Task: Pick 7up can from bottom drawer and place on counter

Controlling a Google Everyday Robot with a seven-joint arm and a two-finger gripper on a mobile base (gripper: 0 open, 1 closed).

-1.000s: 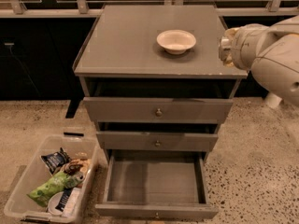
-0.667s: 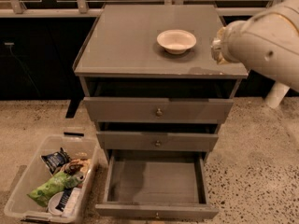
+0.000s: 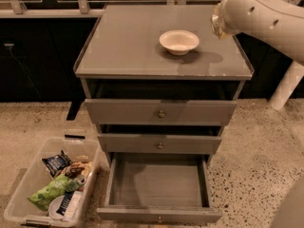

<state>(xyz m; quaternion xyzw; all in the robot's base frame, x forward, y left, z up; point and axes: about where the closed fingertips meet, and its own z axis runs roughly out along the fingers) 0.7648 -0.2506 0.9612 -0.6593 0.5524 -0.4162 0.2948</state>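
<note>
The bottom drawer (image 3: pixel 159 180) is pulled out and its tray shows only bare grey floor. The 7up can is in my gripper. The counter (image 3: pixel 128 46) carries a small white bowl (image 3: pixel 179 42). My gripper (image 3: pixel 217 22) is at the end of the white arm (image 3: pixel 266 18), over the counter's right rear part, just right of the bowl. The arm's bulk hides most of it.
The two upper grey drawers (image 3: pixel 160 112) are slightly ajar. A clear plastic bin (image 3: pixel 28 182) with a green snack bag (image 3: pixel 50 191) and other packets stands on the speckled floor left of the cabinet. A dark railing and glass run behind the cabinet.
The arm's end has moved left and farther back over the counter, from beside the right edge to near the bowl. The drawers and the bowl have not moved.
</note>
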